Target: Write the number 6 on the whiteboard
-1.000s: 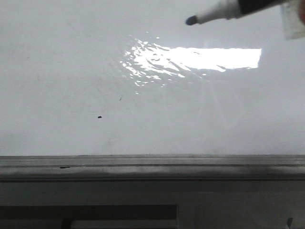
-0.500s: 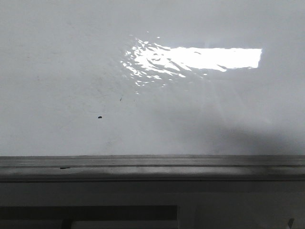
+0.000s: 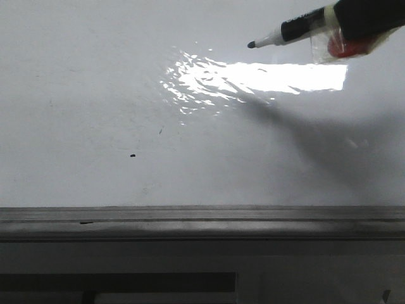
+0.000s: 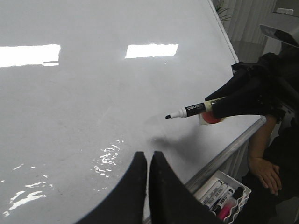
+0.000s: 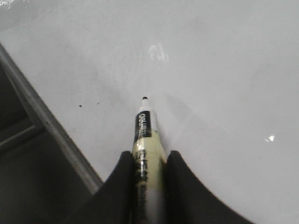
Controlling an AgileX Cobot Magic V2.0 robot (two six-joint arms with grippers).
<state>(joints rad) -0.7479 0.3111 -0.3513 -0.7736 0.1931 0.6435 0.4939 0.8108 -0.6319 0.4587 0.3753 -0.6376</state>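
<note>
The whiteboard [image 3: 95, 76] is glossy white with glare, edged by a grey metal ledge [image 3: 202, 218]. No drawn 6 shows on it, only a tiny black dot [image 3: 133, 154]. My right gripper [image 5: 148, 156] is shut on a black-and-white marker [image 5: 145, 126], uncapped, its tip held above the board. In the front view the marker [image 3: 288, 33] enters from the upper right and casts a shadow on the board. It also shows in the left wrist view [image 4: 189, 111]. My left gripper [image 4: 147, 156] is shut and empty above the board near the ledge.
A white basket [image 4: 243, 198] of spare markers hangs beside the board's ledge in the left wrist view. A person's hand [image 4: 264, 170] rests beyond it. Glare patches [image 3: 266, 77] lie on the board's middle.
The marker showed at the top right a second ago, was out of the front view half a second ago, and is back now, lower, with its shadow on the board.
</note>
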